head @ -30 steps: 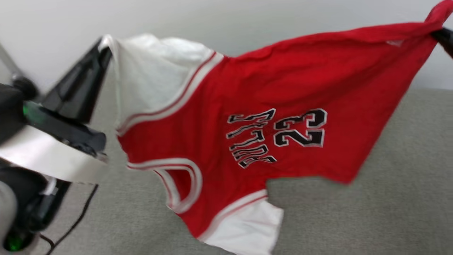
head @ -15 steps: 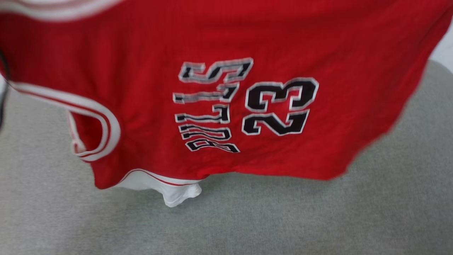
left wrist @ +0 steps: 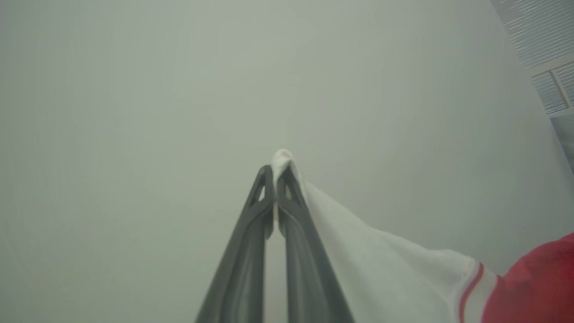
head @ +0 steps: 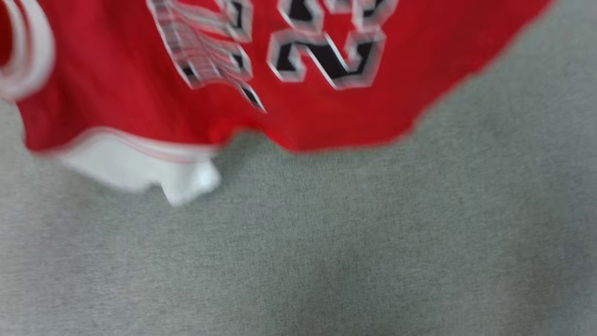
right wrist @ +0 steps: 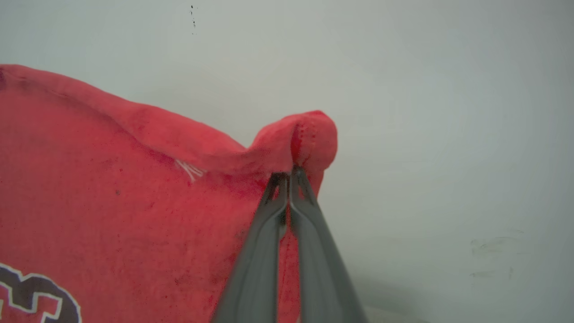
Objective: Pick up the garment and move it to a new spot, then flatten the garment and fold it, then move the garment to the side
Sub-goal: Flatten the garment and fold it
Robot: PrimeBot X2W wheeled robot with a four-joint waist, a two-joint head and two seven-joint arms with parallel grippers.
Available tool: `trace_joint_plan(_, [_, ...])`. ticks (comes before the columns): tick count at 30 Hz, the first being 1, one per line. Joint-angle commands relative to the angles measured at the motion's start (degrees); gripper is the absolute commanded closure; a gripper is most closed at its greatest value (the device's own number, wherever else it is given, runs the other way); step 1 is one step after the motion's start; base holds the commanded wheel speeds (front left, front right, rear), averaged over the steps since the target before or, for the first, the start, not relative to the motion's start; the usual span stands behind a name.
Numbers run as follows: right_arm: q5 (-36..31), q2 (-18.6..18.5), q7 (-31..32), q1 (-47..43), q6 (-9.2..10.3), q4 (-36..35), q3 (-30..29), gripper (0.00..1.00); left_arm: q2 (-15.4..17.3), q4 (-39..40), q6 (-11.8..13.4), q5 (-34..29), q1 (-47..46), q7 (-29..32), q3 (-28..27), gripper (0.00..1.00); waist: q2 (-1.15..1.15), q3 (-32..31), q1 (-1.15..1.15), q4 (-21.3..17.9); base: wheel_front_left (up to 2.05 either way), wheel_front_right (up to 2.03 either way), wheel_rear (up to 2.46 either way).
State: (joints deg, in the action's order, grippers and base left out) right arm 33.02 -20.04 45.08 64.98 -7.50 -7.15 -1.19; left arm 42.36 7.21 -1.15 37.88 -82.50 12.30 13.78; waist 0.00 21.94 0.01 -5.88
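The garment (head: 140,79), a red jersey with black-and-white lettering, hangs in the air across the top of the head view, blurred, its white sleeve (head: 140,168) dangling lowest above the grey surface. In the left wrist view my left gripper (left wrist: 275,172) is shut on the tip of the other white sleeve (left wrist: 381,264), which trails down to the right into the red cloth. The right wrist view has my right gripper (right wrist: 289,176) shut on a bunched red hem corner (right wrist: 309,134), and the garment (right wrist: 112,193) spreads away to the left with part of a number at the bottom.
A grey fabric-covered surface (head: 350,242) lies below the hanging jersey. A plain pale wall (left wrist: 134,112) stands behind both grippers, and a window blind (left wrist: 542,49) shows at the upper right of the left wrist view.
The head view has tilted down: the jersey has slid up toward the top edge, both grippers have left that view, and more grey surface shows. The jersey stays stretched between the two shut grippers.
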Motion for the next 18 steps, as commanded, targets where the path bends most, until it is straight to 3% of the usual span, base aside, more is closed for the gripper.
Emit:
trace_joint_plan(1, [-0.8,0.6,-1.6,2.7,0.02,1.9,0.6,1.0,-1.3,-2.6,-0.6,-0.7,-2.6,-1.0,0.6,1.0,0.0,5.2,-0.01,-0.8,0.0,0.0,0.0])
trace_joint_plan(12, [-6.2,3.3,-18.0,19.5,0.02,20.7,4.4,1.0,-5.8,-23.8,-4.0,-9.8,-21.8,-12.6,5.6,1.0,0.0,15.0,-0.01,0.3,0.0,0.0,0.0])
trace_joint_plan(18, [-8.7,4.8,-27.8,22.1,0.02,28.4,7.4,1.0,-8.6,-31.7,-4.8,-10.3,-22.3,-19.1,7.2,1.0,0.0,17.8,-0.01,1.5,0.0,0.0,0.0])
